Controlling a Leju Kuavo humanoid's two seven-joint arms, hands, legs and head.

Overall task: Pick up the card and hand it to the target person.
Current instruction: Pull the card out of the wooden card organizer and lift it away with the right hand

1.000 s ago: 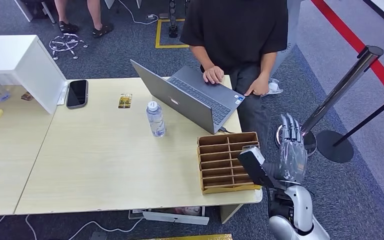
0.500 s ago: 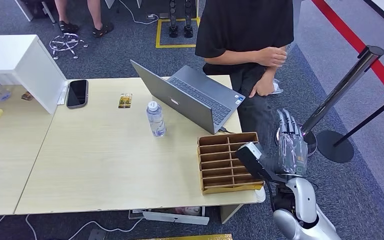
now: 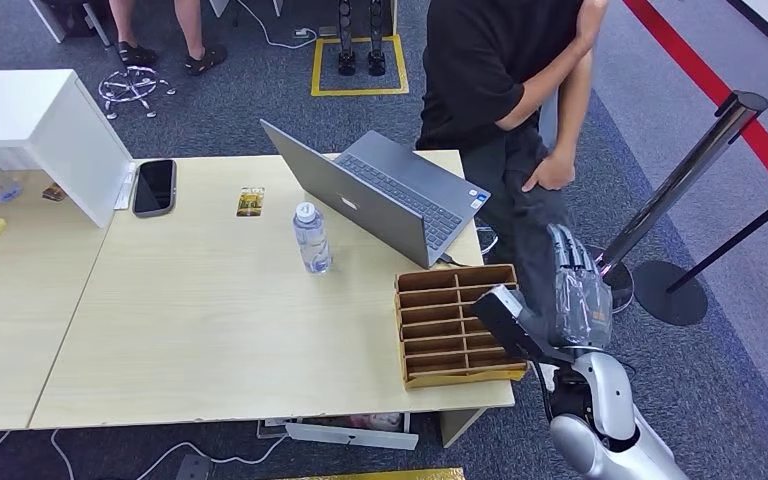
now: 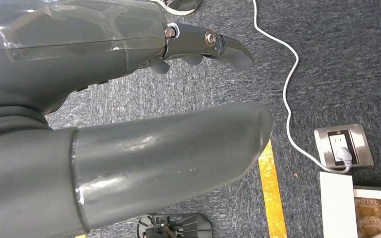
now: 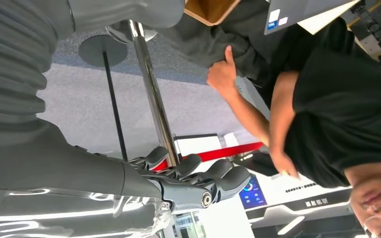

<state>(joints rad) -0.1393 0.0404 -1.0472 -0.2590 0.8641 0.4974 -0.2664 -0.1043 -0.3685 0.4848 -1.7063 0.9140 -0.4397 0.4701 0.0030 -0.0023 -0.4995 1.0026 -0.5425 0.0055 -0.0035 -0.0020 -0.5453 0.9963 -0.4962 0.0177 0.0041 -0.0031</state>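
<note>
Counting across the table (image 3: 210, 330): one open laptop (image 3: 380, 195), one water bottle (image 3: 311, 238), one phone (image 3: 154, 186), one slotted cardboard organizer (image 3: 455, 325), and one small card (image 3: 250, 201) lying flat between the phone and the laptop, well apart from either hand. One person (image 3: 505, 70) in a black shirt sits at the table's far right corner. The right hand (image 3: 578, 290) is raised beside the organizer, fingers (image 5: 218, 176) straight and slightly apart, holding nothing. The left hand (image 4: 129, 99) hangs over carpet, fingers extended, empty.
</note>
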